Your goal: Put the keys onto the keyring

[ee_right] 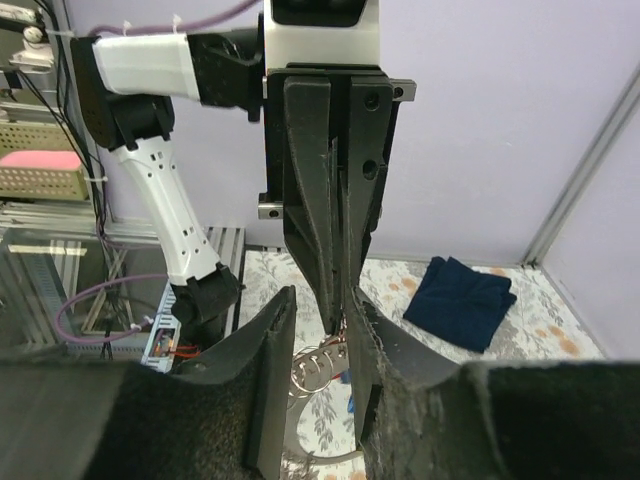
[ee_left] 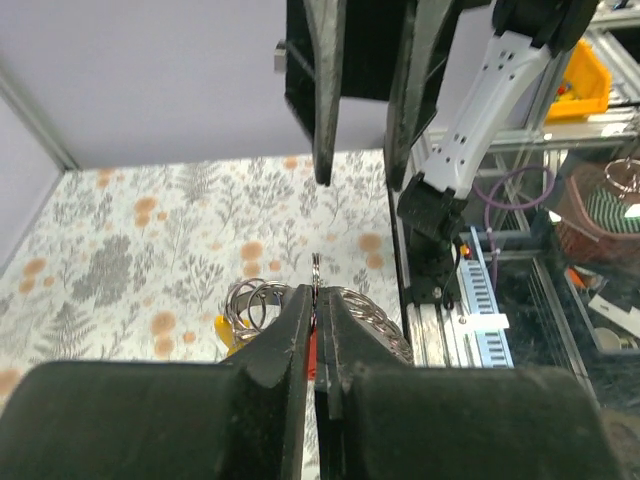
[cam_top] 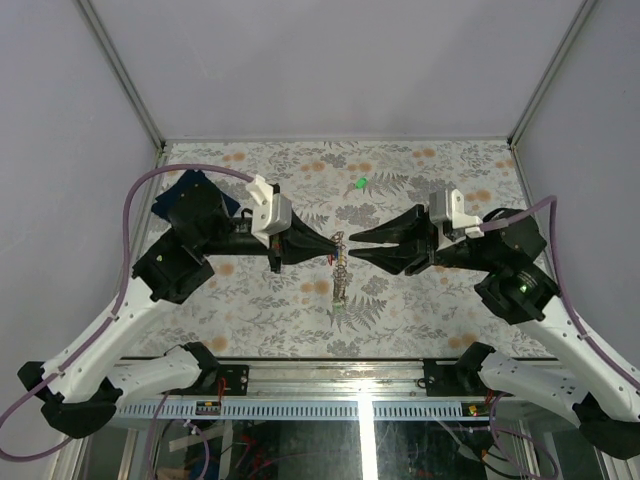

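Note:
My left gripper (cam_top: pixel 333 246) is shut on the thin silvery keyring (ee_left: pixel 317 266), whose edge sticks up past the fingertips (ee_left: pixel 300 300); a red tag (ee_left: pixel 312 355) shows in the gap. More rings (ee_left: pixel 250 300) and a yellow tag (ee_left: pixel 228 332) hang below it. In the top view the bunch and its chain (cam_top: pixel 340 275) dangle between both grippers over mid-table. My right gripper (cam_top: pixel 353 243) faces it tip to tip with its jaws apart and nothing pinched. From the right wrist, rings (ee_right: pixel 322 365) hang under the left gripper's shut tips. One green key (cam_top: pixel 360 183) lies alone farther back.
A folded dark blue cloth (cam_top: pixel 192 196) lies at the back left, partly under the left arm, and also shows as a cloth (ee_right: pixel 465 300) behind the left gripper. The table's near edge has a metal rail with cables (cam_top: pixel 360 408).

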Motion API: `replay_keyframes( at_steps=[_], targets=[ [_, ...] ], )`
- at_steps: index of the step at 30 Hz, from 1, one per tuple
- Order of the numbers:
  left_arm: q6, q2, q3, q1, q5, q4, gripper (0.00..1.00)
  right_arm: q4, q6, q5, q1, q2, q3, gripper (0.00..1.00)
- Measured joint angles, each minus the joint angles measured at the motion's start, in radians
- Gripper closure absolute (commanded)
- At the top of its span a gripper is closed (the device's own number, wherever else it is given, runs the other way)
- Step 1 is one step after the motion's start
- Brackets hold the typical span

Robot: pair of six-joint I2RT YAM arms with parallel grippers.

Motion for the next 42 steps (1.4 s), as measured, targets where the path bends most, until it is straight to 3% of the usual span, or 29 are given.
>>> replay_keyframes(
  at_steps=[8, 15, 34, 39, 42],
  targets=[
    [0.21, 0.096, 0.186, 0.0, -0.094, -0.393, 1.0, -0.233, -0.072, 0.04, 0.0, 0.057, 0.098, 0.67],
    [0.302, 0.148, 0.257, 0.0, -0.145, -0.573, 1.0, -0.312, -0.074, 0.032, 0.0, 0.121, 0.1, 0.67],
    [0.352, 0.153, 0.274, 0.0, -0.135, -0.635, 1.0, -0.316, -0.063, -0.039, 0.0, 0.227, 0.101, 0.71],
    [0.357, 0.153, 0.275, 0.0, -0.125, -0.635, 1.0, -0.316, -0.063, -0.046, 0.0, 0.23, 0.101, 0.78],
    [0.359, 0.153, 0.276, 0.0, -0.12, -0.635, 1.0, -0.315, -0.063, -0.047, 0.0, 0.232, 0.101, 0.88]
  ],
)
